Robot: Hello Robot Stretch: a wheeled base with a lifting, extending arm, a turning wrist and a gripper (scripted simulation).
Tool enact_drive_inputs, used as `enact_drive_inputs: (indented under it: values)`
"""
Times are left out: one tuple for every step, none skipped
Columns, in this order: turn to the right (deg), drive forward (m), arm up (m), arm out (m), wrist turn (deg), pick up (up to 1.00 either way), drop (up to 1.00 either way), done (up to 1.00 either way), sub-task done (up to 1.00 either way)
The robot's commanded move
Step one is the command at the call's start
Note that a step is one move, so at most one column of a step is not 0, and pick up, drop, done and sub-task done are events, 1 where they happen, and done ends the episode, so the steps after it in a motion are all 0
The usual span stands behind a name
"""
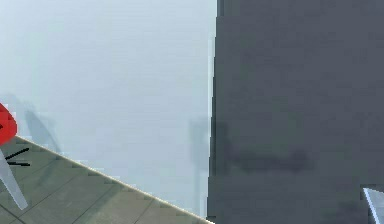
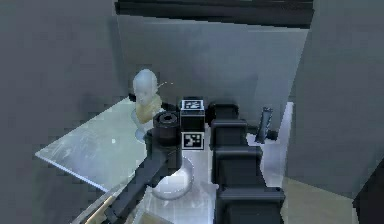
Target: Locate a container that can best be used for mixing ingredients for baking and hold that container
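- Sitting on the pale glossy bench [image 2: 80, 150], low in the arm side view: a white rounded bowl-like container [image 2: 172, 186], right by the dark arm bar.
- Dark two-fingered tool [image 2: 160, 132]: cannot tell whether holding anything.
- Probably best: settle squarely on the rim, then lift straight up.
- Keep clear of the pale bust [image 2: 147, 92] behind and the black blocky appliance [image 2: 238, 160] alongside.

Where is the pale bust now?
In the arm side view, left of the middle, the pale bust stands on the light tabletop, just left of the arm's white marker squares.
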Motion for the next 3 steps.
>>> enact_drive_inputs:
  values:
    - [0.0,0.0,0.0,0.0,45.0,0.0,0.0,0.0,0.0]
    - [0.0,0.0,0.0,0.0,45.0,0.0,0.0,0.0,0.0]
    - [0.0,0.0,0.0,0.0,27.0,0.0,0.0,0.0,0.0]
